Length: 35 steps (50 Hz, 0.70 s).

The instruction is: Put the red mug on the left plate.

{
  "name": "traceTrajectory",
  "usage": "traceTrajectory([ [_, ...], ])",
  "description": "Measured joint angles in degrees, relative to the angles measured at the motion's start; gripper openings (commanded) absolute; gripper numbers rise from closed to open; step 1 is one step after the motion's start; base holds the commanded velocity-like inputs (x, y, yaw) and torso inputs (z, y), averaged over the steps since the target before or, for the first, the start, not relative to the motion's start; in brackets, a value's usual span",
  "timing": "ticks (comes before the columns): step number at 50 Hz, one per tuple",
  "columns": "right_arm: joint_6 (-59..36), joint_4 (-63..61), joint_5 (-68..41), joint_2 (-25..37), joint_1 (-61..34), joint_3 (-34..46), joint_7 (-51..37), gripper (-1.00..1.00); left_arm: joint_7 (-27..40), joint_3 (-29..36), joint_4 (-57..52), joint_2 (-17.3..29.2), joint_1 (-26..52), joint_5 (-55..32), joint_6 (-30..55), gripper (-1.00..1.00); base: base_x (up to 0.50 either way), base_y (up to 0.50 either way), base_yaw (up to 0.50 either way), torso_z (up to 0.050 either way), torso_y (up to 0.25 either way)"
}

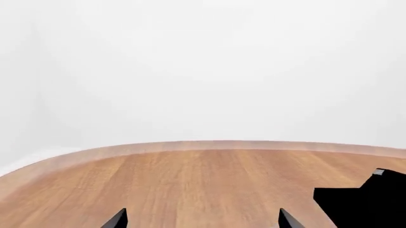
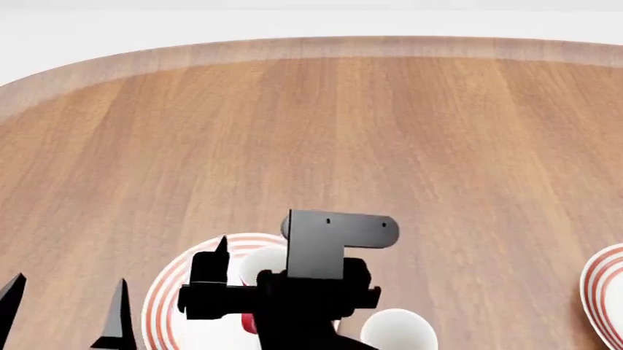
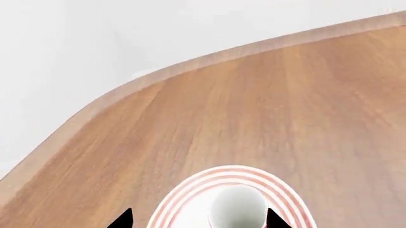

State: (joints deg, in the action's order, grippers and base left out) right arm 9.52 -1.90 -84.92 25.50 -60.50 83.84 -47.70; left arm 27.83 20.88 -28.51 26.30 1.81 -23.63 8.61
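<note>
Closest in, at the bottom left of the head view: left claw (image 2: 63,310), fingers spread wide, holding nothing, just hanging over bare wood. Same story from its own wrist cam, two black tips far apart.

Next up, right claw (image 3: 197,221), reaching in over the left plate (image 3: 184,190). Also wide open, tips sitting either side of the red mug (image 3: 238,206) without squeezing it. One tip close beside the mug, the other well clear of it. Mostly buried under the right arm (image 2: 322,277) in the head view, so going by the wrist cam here.

Red mug itself: on the left plate, roughly in the middle of the red rings. Upright, long axis straight up and down, white inside facing up. Only a sliver of red wall peeking out under the arm in the head view. Can't tell which way the handle points, hidden from both cams.

Just right of that plate, touching neither it nor the red mug as far as can be seen: white mug (image 2: 399,328), also mouth-up. Well off at the right edge, partly cut off: right plate (image 2: 605,292), same red rings.

Beyond all that, a big stretch of wooden table (image 2: 389,131), grain running away from the robot, with a lighter curved far edge. Past the edge, plain white wall (image 1: 203,71).
</note>
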Motion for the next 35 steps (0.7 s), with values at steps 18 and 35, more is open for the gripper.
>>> traceTrajectory([
  [18, 10.25, -6.21, 17.39, 3.37, 1.17, -3.08, -6.92, 1.00, 1.44, -0.61, -5.81, 1.41, -0.02, -1.47, 2.23, 1.00, 0.00, 0.00, 0.00, 0.000, 0.000],
  [35, 15.99, -8.41, 26.27, 4.77, 2.77, -5.12, -9.47, 1.00, 4.74, -1.70, -16.23, 3.81, 0.69, -3.89, 7.03, 1.00, 0.00, 0.00, 0.00, 0.000, 0.000],
])
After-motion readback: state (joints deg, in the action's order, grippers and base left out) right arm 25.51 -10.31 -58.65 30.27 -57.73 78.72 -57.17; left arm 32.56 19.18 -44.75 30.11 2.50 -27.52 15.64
